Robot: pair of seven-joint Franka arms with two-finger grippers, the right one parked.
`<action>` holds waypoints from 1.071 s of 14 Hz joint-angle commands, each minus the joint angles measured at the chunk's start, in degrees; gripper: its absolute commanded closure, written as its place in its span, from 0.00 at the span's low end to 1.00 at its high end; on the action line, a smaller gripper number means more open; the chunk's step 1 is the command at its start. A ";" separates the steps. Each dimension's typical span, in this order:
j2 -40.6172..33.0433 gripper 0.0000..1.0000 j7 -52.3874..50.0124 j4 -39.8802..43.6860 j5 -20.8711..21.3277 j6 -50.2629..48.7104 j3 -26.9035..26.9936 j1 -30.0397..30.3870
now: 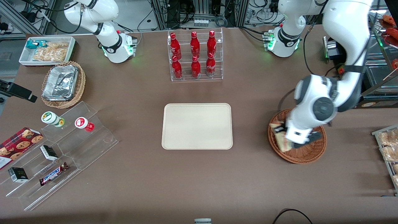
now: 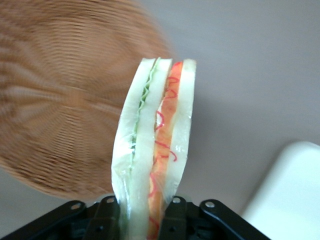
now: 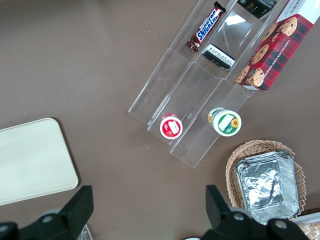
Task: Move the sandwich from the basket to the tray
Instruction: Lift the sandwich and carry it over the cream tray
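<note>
Brown tabletop [image 1: 217, 174] lies under the basket [image 1: 306, 155], above which the jaws [image 2: 142, 220] clench the sandwich [image 2: 155, 150].

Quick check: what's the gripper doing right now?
Gripper: shut on the sandwich, above the basket.

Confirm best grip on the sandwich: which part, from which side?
Across the flat bread faces, near one end of the wedge, coming from above. The gripper over the basket already has the sandwich this way: a finger on each outer slice, filling stripes running between them.
</note>
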 commanded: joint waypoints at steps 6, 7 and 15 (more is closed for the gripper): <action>21.53 0.87 -12.75 24.91 0.40 -3.88 -0.41 -25.06; 23.91 0.86 -14.15 27.98 0.57 -3.87 -0.24 -26.91; 26.76 0.00 -17.93 33.98 6.46 -4.75 1.87 -31.41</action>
